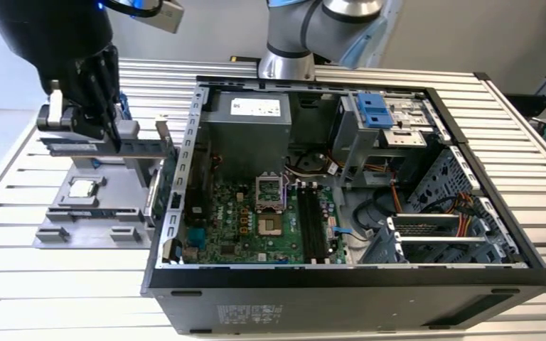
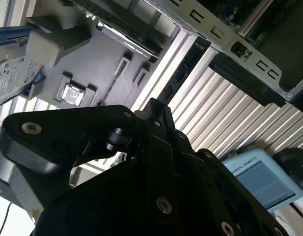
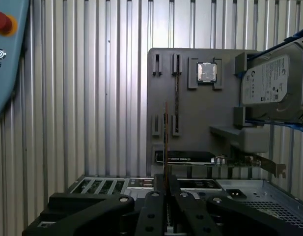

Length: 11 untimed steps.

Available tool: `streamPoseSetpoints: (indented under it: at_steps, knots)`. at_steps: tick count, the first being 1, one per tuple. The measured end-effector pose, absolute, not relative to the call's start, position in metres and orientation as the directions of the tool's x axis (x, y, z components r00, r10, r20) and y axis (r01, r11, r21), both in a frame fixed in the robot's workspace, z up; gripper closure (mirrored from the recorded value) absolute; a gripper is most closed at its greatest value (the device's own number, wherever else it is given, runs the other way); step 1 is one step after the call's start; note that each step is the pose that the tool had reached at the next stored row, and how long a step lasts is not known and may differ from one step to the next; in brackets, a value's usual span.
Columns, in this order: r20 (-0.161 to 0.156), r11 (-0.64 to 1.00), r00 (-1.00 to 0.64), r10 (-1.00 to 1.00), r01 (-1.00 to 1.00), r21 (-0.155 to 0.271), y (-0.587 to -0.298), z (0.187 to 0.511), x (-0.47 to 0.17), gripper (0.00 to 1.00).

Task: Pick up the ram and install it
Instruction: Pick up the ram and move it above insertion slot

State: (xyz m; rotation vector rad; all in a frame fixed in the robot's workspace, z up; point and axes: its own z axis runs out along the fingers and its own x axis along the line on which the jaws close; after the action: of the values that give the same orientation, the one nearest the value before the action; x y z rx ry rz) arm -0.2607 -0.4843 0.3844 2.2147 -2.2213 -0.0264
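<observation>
Above the grey tray (image 3: 225,113), ram (image 3: 165,132): thin board seen edge-on in the first wrist view, a narrow dark line with a brownish-green tint, upright, lifted clear of the tray's slots.
Tool (image 3: 166,189): black metal fingers pressed in on the ram, pinching it between them.
Tray: matte grey plastic with moulded slots and blocks; second thin stick (image 3: 177,83) standing in one slot pair.
Processor chip (image 3: 206,72): small, square, shiny silver lid, seated in a tray pocket.
Hard drive (image 3: 269,83): silver box, blue rails, white printed label.
Counter (image 3: 92,98): ribbed aluminium slats.
Computer case (image 1: 349,305): black shell, side open, green motherboard (image 1: 225,227) inside, just beside the tray.
</observation>
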Motion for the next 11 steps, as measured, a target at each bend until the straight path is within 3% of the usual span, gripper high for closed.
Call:
streamPoseSetpoints:
  at_steps: [11]
  knots:
    - [-0.008, 0.003, -0.003, -1.0, -1.0, 0.015, -0.484, 0.384, -0.245, 1.0]
